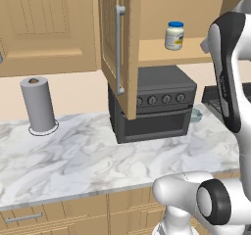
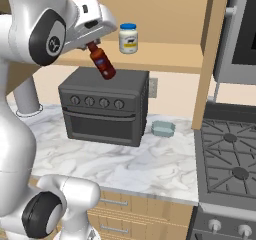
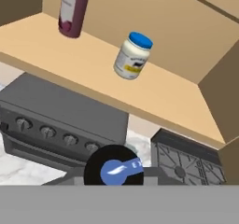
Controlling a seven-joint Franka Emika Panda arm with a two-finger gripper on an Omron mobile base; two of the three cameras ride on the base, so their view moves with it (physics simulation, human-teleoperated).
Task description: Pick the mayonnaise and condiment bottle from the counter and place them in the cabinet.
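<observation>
My gripper [image 2: 91, 45] is shut on the neck of the condiment bottle [image 2: 102, 62], a slim dark red bottle with a reddish label. It hangs tilted in the air at the front left of the open cabinet's shelf [image 2: 165, 56]. The mayonnaise [image 2: 128, 38], a squat white jar with a blue lid, stands upright on that shelf just right of the bottle. The hand view has the bottle [image 3: 72, 8] at the bottom centre and the mayonnaise [image 3: 133, 56] on the shelf [image 3: 163, 101]. From the left, the mayonnaise [image 1: 174, 35] stands just right of the open cabinet door [image 1: 126, 43].
A dark toaster oven [image 2: 105, 106] sits on the marbled counter [image 2: 150, 164] right under the shelf. A small teal dish [image 2: 163, 128] lies beside it. The stove [image 2: 230, 154] is to the right. A paper towel roll [image 1: 38, 104] stands at the left.
</observation>
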